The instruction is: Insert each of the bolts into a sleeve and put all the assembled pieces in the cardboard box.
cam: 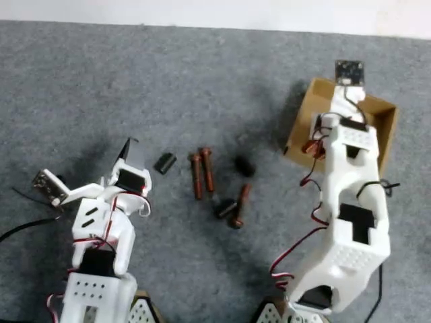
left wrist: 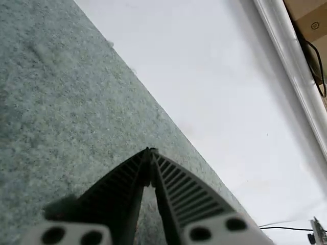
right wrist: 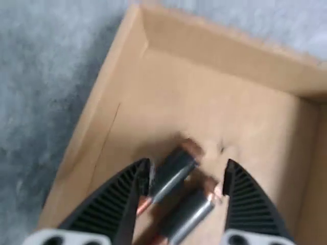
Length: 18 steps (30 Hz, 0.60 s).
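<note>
The cardboard box stands at the far right, and my right arm reaches over it. In the right wrist view, my right gripper hangs open inside the box. Two assembled pieces, a dark sleeve on a copper bolt each, lie on its floor between the fingers. Mid-table lie two bare copper bolts. A third bolt lies beside a sleeve. Loose black sleeves lie nearby. My left gripper is shut with nothing in it, just left of the sleeves.
Grey carpet covers the table, with a white floor strip beyond its far edge. Red and black cables hang off the right arm beside the box.
</note>
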{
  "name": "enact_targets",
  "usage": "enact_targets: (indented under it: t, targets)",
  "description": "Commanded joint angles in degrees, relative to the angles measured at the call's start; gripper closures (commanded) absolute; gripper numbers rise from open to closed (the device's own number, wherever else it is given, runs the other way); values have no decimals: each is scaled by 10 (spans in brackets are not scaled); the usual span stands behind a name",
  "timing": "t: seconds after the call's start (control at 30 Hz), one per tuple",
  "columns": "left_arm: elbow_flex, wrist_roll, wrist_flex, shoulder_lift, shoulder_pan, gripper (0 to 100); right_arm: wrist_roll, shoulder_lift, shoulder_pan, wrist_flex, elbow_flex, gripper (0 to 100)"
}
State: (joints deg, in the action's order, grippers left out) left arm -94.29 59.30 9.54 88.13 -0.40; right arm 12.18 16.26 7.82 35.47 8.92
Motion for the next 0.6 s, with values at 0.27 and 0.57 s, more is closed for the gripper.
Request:
enact_targets:
  t: [0.27,0.57]
  targets:
    - [6,-29,-15,7,-7,994,-4,-209,-155,149,68,783]
    - [6,-37,-15,7,-22,994,1,-282,-338,97,218,783]
